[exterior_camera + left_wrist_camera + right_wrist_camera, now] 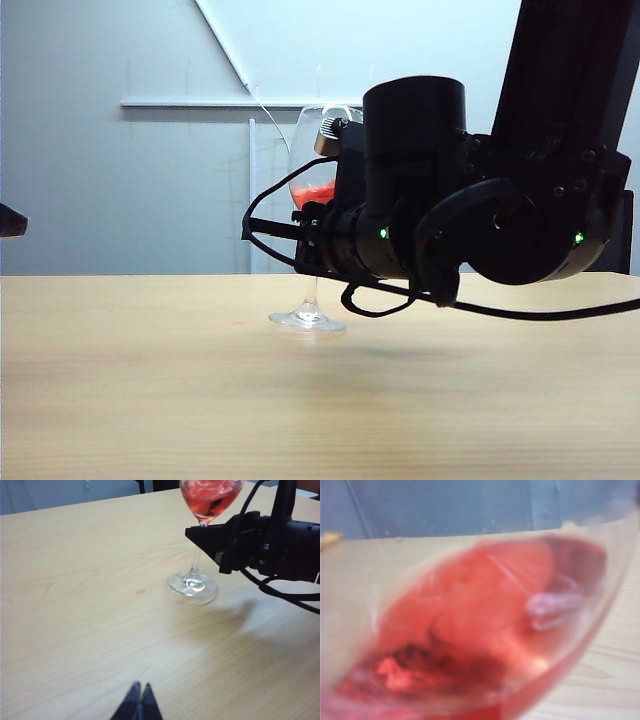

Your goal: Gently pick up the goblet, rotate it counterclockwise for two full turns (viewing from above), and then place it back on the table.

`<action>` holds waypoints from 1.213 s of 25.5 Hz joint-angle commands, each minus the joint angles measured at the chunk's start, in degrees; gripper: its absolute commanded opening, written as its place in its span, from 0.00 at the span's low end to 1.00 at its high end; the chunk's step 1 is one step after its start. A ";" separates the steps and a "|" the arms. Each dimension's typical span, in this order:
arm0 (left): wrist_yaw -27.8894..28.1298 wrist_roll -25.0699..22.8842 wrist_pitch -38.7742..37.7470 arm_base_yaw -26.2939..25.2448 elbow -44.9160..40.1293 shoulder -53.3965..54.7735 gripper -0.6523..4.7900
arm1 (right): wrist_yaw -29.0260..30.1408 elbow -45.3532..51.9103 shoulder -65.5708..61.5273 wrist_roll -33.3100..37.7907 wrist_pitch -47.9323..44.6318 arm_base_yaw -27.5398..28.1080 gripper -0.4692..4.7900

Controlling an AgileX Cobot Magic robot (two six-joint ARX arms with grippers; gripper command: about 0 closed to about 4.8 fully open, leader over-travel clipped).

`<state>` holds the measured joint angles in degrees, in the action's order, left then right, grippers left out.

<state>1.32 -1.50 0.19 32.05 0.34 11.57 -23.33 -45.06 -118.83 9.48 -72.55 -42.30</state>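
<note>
The goblet (312,165) stands on the table (150,380), a clear glass with red liquid low in its bowl and its round foot (307,320) on the wood. My right gripper (200,531) comes in level from the right, and its black fingers close round the thin stem just under the bowl. The right wrist view is filled by the blurred red bowl (485,620), and the fingertips are hidden there. My left gripper (140,686) hovers over bare table (75,580) well short of the goblet (207,495), its tips together with nothing between them.
A black cable (520,312) droops from the right arm just above the tabletop. A small pink speck (141,592) lies on the wood beside the goblet's foot. A grey wall with a white rail rises behind the table's far edge.
</note>
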 commanded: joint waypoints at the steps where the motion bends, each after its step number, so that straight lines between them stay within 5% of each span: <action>1: -0.04 -0.02 0.70 0.00 0.17 0.04 0.11 | 0.35 -0.20 0.42 0.13 -1.49 -0.11 0.09; 15: -0.04 -0.02 0.68 0.00 0.17 -0.28 0.11 | 0.35 -0.11 5.70 0.04 -2.75 0.24 0.09; 26: -0.02 -0.02 0.70 0.00 0.17 -3.54 0.11 | 2.60 -0.20 17.40 9.90 10.23 3.58 0.08; 31: -0.04 -0.02 0.68 0.00 0.17 -3.54 0.11 | 3.80 -1.38 20.50 11.69 23.15 3.78 0.08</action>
<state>1.32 -1.50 0.21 32.05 0.36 7.97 -20.60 -45.10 -99.90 20.75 -53.23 -38.41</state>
